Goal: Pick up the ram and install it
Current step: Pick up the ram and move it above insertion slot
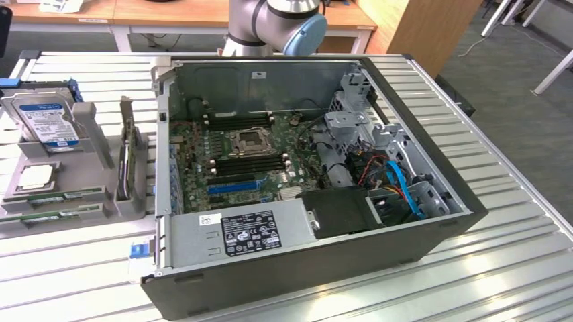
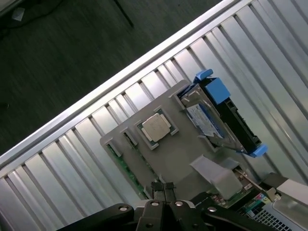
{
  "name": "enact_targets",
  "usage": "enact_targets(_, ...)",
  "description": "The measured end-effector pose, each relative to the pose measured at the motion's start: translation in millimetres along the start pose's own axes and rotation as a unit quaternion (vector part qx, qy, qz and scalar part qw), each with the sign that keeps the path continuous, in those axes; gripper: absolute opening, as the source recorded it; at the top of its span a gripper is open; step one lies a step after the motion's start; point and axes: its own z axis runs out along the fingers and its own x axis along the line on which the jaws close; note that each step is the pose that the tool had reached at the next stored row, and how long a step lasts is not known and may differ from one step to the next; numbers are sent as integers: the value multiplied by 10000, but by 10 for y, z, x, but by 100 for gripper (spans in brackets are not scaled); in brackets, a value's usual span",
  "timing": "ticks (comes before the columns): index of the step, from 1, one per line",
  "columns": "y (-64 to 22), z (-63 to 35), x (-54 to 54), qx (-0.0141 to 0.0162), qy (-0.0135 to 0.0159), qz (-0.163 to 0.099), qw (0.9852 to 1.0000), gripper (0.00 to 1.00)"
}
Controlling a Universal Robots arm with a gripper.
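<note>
A long, narrow green ram stick (image 1: pixel 56 196) is seen standing on its long edge in a slot of a grey plastic holder (image 1: pixel 90 124), which is set on the ribbed metal table (image 1: pixel 501 268) at the exterior view's left of an open black computer case (image 1: pixel 358 261). A second green stick (image 1: pixel 40 218) is lodged in the slot just beside it, nearer the holder's front edge. On the same holder, a square silver processor chip (image 1: pixel 34 177) is seated in a recess, and a silver hard drive with a blue-and-white label (image 1: pixel 47 121) is propped up at a tilt behind it. Inside the case, the large green motherboard (image 1: pixel 192 171) is laid open, with rows of black memory slots (image 1: pixel 251 164) on either side of a metal processor socket (image 1: pixel 246 141); a silver power supply with a black label (image 1: pixel 241 231) is mounted along the near side. In the wrist view, the black gripper (image 2: pixel 162 186) is poised over the holder with its two fingers (image 2: pixel 156 186) pressed together and nothing gripped between them. A green stick's edge (image 2: pixel 126 167) is found close to the fingertips, running along the holder's border, apart from them.
</note>
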Motion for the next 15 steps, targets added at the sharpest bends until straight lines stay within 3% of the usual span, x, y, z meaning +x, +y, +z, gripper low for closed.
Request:
enact_targets(7, 0, 0, 0, -7, 14, -305, 9995, 10)
enact_targets(15, 0, 0, 0, -15, 29, -650, 9979, 10)
